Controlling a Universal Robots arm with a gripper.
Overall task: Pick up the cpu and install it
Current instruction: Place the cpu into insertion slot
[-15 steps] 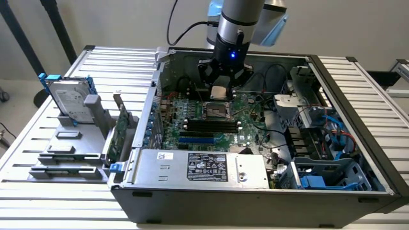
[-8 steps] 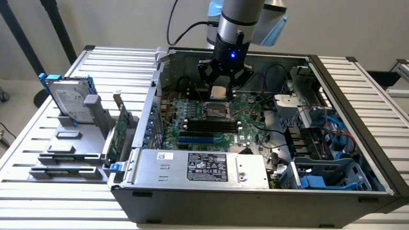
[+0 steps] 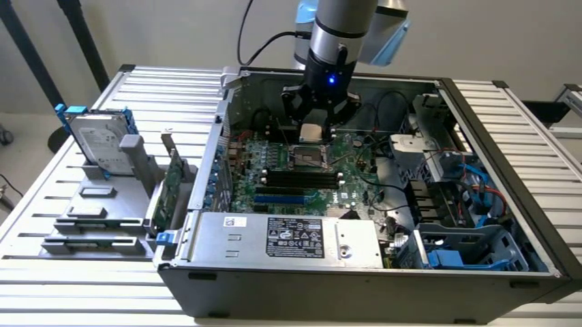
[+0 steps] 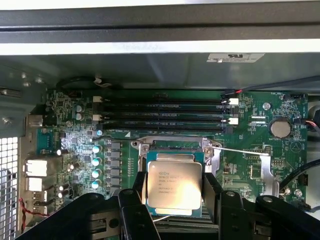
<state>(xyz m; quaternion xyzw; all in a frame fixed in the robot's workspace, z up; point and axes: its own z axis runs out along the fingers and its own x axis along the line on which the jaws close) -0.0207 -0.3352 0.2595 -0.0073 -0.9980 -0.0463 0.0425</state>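
Wrist view: gripper (image 4: 174, 197) fingers (image 4: 212, 190) clamped on opposite edges of cpu (image 4: 174, 182); chip flat, lid up, square between them. Socket frame (image 4: 172, 145) just beyond, edges parallel to chip. Memory slots (image 4: 162, 112) farther back.

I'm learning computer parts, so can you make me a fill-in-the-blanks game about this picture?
The fingers hold the square silver ____ over the socket.
The motherboard is coloured ____.
The hard drive outside the case has ____ rails.
Missing words: cpu, green, blue.
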